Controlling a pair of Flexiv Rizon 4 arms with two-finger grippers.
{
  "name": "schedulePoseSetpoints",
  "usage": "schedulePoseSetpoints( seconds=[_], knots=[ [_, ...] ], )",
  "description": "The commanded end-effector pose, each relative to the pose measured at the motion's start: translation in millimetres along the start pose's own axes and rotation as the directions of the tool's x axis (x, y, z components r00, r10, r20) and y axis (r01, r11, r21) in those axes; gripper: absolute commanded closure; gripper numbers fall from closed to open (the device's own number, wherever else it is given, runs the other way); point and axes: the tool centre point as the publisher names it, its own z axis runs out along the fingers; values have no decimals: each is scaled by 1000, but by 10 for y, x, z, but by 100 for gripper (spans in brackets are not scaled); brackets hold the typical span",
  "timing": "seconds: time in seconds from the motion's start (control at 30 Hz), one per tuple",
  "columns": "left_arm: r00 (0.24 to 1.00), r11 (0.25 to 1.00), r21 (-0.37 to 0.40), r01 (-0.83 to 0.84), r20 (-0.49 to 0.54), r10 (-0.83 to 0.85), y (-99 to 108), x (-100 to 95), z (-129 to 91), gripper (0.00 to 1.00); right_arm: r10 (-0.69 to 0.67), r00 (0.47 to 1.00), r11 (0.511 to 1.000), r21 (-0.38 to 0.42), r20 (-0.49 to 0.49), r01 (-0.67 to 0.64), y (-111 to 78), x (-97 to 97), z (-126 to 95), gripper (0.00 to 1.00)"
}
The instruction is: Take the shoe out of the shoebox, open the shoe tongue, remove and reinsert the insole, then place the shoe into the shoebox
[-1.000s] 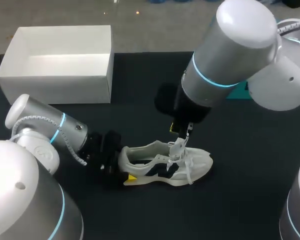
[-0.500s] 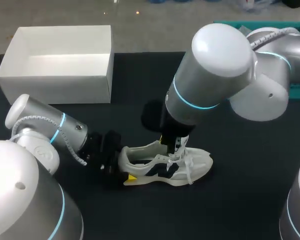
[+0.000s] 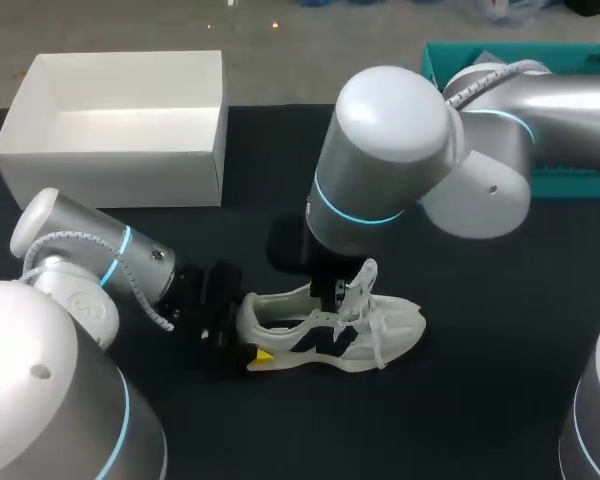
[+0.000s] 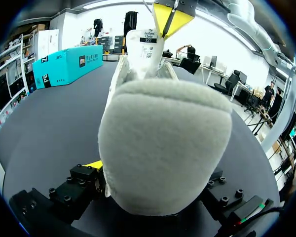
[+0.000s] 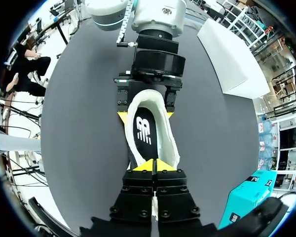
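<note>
A white shoe [image 3: 385, 330] with dark side panels lies on the black table, toe to the right. My left gripper [image 3: 242, 338] is at its heel [image 4: 163, 148], one finger on each side, shut on it. My right gripper [image 3: 342, 290] comes down from above over the shoe's mouth, its yellow tips [image 4: 171, 17] shut just on the heel side of the tongue [image 4: 145, 47], not holding it. Seen from my right wrist, the shoe's mouth is open and the black insole [image 5: 144, 131] with a white mark lies inside, ahead of my right gripper [image 5: 153, 166]. The white shoebox [image 3: 110, 165] stands empty at the back left.
A teal box [image 3: 575, 185] lies at the back right, partly behind my right arm [image 3: 390, 150]. The right arm's bulk hangs over the middle of the table. Bare black table [image 3: 460, 400] lies in front of and to the right of the shoe.
My right arm has swung to the left across the table, and its shut tips are now lower and further back toward the heel. Left arm and shoe stay put.
</note>
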Motion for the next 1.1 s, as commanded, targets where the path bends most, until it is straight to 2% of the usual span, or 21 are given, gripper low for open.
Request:
schedulePoseSetpoints(
  seconds=[0.03, 0.27, 0.63, 1.1],
  knots=[
    [1000, 1000, -8, 2, -1, -2, 23, 32, 50, 100, -15, 1000, 1000, 21, -11, 16, 81, -59, 139, 100],
    [1000, 1000, -8, 2, -1, -2, 23, 32, 50, 100, -18, 1000, 999, 34, -18, 19, 22, -72, 240, 100],
    [1000, 1000, -8, 2, -1, -2, 23, 32, 50, 100, 11, 998, 998, 65, -61, -7, -151, 100, 370, 100],
    [1000, 1000, -8, 2, -1, -2, 23, 32, 50, 100, -29, 990, 996, 77, -137, 40, -157, 313, 384, 100]
  ],
)
